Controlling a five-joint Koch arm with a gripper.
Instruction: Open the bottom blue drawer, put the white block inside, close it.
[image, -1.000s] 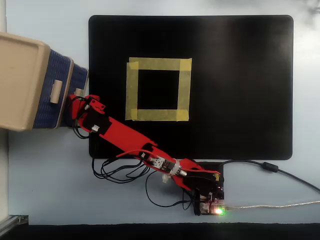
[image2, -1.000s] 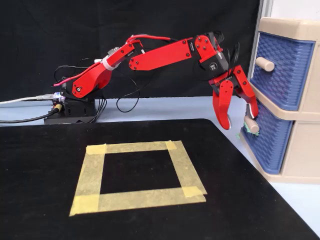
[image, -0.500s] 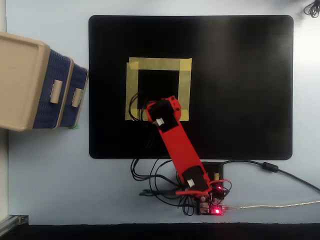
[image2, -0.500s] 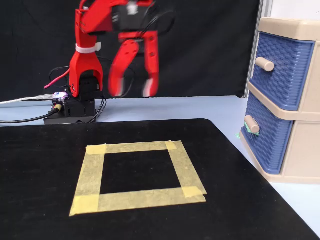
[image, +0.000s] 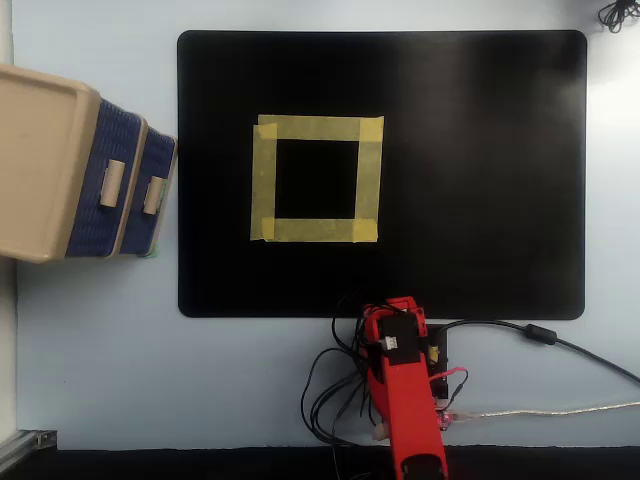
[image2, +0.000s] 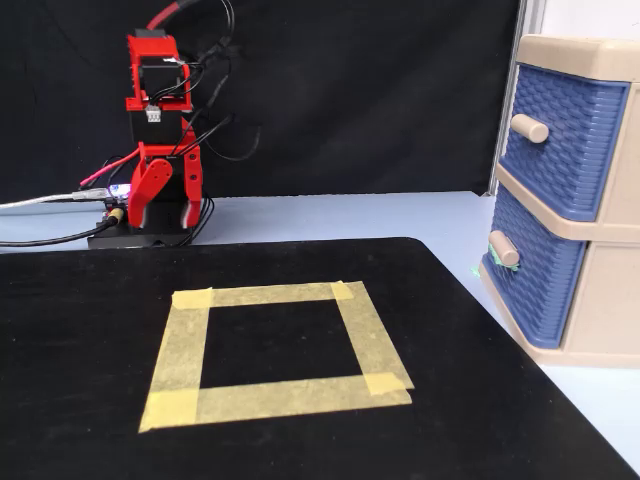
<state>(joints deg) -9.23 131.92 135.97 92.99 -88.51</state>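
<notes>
The bottom blue drawer (image2: 535, 290) is the lowest drawer of the beige cabinet (image2: 600, 310) at the right, and its front looks pushed in, with the beige handle (image2: 503, 248) sticking out. From overhead the same bottom blue drawer (image: 162, 165) is at the left. The white block does not show in either view. My red arm (image: 405, 400) is folded back over its base, far from the cabinet. The gripper (image2: 165, 215) hangs down there, open a little, with nothing between its fingers. In the overhead view the arm hides the gripper.
A like blue drawer (image2: 565, 150) sits above the bottom one. A black mat (image: 480, 150) carries a yellow tape square (image: 265, 180). Cables (image: 540, 335) run from the base to the right. A small green scrap (image2: 480, 268) lies at the cabinet's foot.
The gripper left the bottom drawer's handle, and the arm swung away across the mat, then folded down over its base. The cabinet has not moved.
</notes>
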